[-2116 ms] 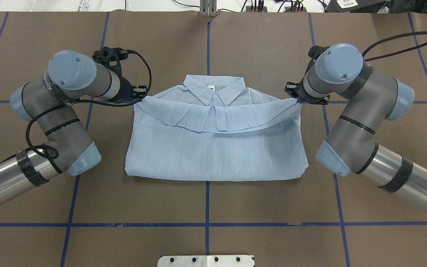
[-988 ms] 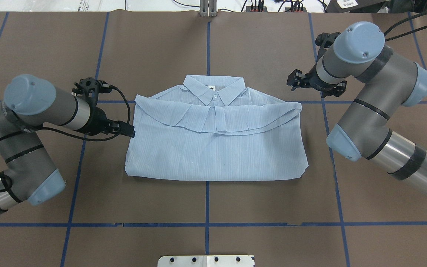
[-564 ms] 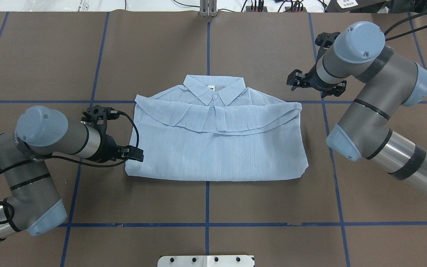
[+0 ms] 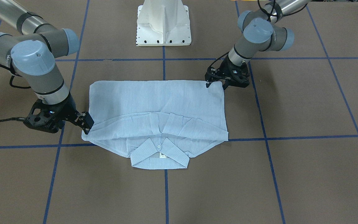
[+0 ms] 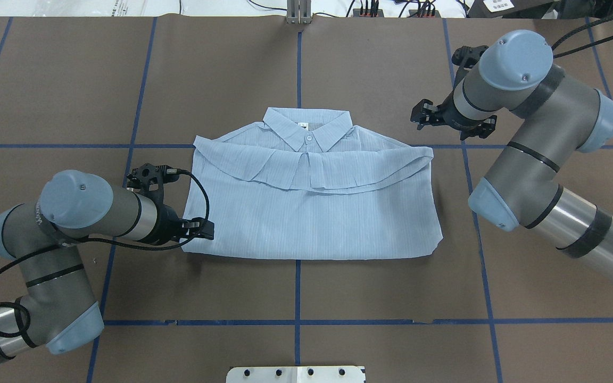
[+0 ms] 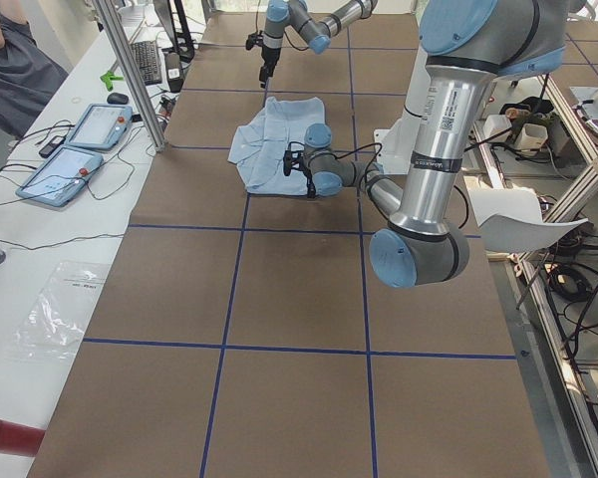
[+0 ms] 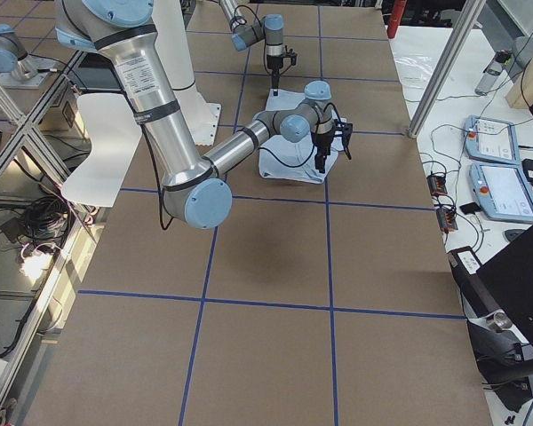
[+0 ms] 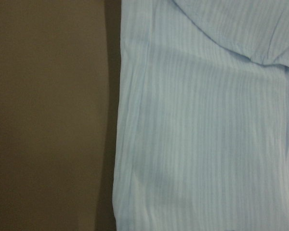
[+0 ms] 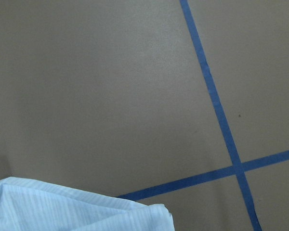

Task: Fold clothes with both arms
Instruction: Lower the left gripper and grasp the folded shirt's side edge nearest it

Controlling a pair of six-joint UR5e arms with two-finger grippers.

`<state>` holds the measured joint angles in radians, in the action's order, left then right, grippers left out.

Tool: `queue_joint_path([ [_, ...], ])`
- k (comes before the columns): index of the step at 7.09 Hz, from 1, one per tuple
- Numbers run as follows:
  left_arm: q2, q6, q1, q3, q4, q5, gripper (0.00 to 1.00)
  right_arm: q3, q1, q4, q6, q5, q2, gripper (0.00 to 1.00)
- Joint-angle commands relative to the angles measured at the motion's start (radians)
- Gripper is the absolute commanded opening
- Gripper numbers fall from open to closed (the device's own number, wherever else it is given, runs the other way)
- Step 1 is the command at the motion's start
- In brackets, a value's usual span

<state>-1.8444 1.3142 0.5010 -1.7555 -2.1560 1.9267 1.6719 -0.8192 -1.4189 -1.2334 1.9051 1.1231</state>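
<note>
The light blue striped shirt lies folded flat on the brown table, collar at the far side, its hem edge laid across the chest. My left gripper sits low at the shirt's near-left corner, open, fingers either side of the corner. The left wrist view shows only the shirt's left edge on the table. My right gripper hovers open just beyond the far-right shoulder corner, holding nothing. That corner of the shirt shows low in the right wrist view.
Blue tape lines grid the brown table cover. The white pedestal base stands at the robot's side. A person sits by a side bench with control pendants along the far edge.
Both grippers let go of the hem edge they had laid over the chest. The left gripper travelled along the shirt's left side to the near-left corner. The right gripper pulled away and stayed.
</note>
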Motion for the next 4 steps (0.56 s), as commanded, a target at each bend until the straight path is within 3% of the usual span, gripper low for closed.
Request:
queue_joint_path([
  [1,-0.003,0.008,-0.018,0.001,0.002,-0.003,0.41,0.0,0.0,0.0,-0.001,0.0,0.001,1.0],
  [3,0.007,0.008,-0.029,0.001,0.004,-0.005,0.0,0.0,0.0,0.0,-0.003,0.0,0.0,1.0],
  [4,0.01,0.007,-0.024,-0.004,0.004,-0.005,0.0,0.0,0.0,0.002,-0.003,0.0,0.0,1.0],
])
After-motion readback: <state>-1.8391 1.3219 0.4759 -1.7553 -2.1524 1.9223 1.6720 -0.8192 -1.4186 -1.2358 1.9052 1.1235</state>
